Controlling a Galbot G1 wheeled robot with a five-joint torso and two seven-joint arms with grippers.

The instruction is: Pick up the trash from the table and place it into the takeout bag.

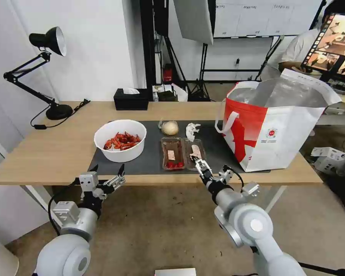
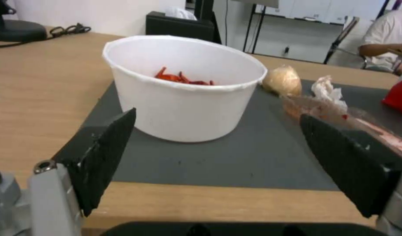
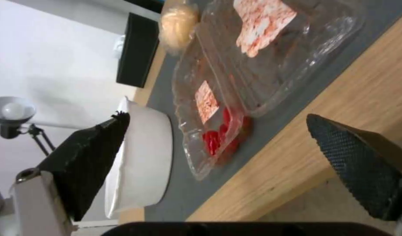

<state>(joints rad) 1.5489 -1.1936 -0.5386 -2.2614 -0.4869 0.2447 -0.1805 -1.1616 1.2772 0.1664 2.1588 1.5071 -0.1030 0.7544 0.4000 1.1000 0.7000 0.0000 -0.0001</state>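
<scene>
Looks like the very start of the cleanup, nothing is in the bag [image 1: 280, 142] yet. Taking the dark mat [image 1: 149, 157] on the table [image 1: 46, 149] as the landmark: the white bowl [image 1: 120, 140] of red shells sits on its left part, two clear trays [image 1: 183, 153] lie side by side around its middle near the front edge, the beige wrapped lump [image 1: 170, 128] and the crumpled tissue [image 1: 191, 130] are toward its back edge, and the red-and-white bag stands on its right end, mouth open.

The right gripper [image 1: 200, 165] hangs at the mat's front edge, right by the nearer tray, jaws spread wide and holding nothing. The left gripper [image 1: 107, 172] waits just off the mat's front-left corner, facing the bowl, also wide open and empty.

My guess is the step in hand is the reach for that tray. Thin, flimsy plastic lying flat, so the next move probably needs a pinch on the rim, not a squeeze across.

Hard to tell: how much is left in the trays beyond red bits and labels, and what's inside the bag past the foil lining. The bag's far side is cut off by its own rim.
</scene>
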